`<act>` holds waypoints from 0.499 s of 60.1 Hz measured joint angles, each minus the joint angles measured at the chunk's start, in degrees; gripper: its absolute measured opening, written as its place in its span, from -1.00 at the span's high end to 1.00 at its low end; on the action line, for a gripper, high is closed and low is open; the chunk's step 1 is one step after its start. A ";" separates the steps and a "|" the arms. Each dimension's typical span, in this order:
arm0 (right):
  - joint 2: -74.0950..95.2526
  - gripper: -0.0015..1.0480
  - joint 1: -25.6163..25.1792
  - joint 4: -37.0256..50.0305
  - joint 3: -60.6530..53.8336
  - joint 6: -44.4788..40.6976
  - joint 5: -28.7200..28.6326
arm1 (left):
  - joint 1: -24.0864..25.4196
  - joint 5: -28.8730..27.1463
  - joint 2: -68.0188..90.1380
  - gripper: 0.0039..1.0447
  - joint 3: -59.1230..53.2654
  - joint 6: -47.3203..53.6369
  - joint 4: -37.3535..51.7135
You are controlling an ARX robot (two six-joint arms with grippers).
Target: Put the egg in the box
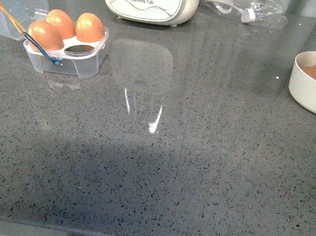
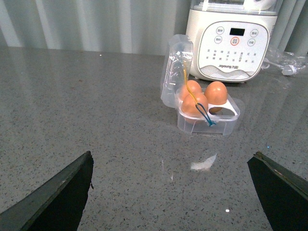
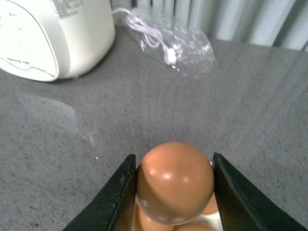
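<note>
Orange-brown egg (image 3: 175,180) between the right fingers (image 3: 119,197)

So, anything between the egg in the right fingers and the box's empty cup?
Nothing visible. The egg sits between the right fingers over the bowl; bare counter runs to the box, lid open, one cup free.

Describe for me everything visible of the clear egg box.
The box is small, of clear plastic, with four cups. Its hinged lid stands open. Three orange-brown eggs sit in it; one cup is empty. Thin yellow and blue bands cross it. It stands upright on the grey countertop, far left in the front view.
</note>
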 joint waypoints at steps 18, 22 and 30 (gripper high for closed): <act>4.11 0.25 8.35 11.32 4.74 1.22 -11.10 | 0.00 0.00 0.00 -0.87 0.00 0.00 0.00; 6.27 0.25 10.67 13.68 5.75 0.33 -13.31 | 0.00 0.00 0.00 -0.87 0.00 0.00 0.00; 11.85 0.25 15.30 15.56 9.79 -0.94 -15.56 | 0.00 0.00 0.00 -0.87 0.00 0.00 0.00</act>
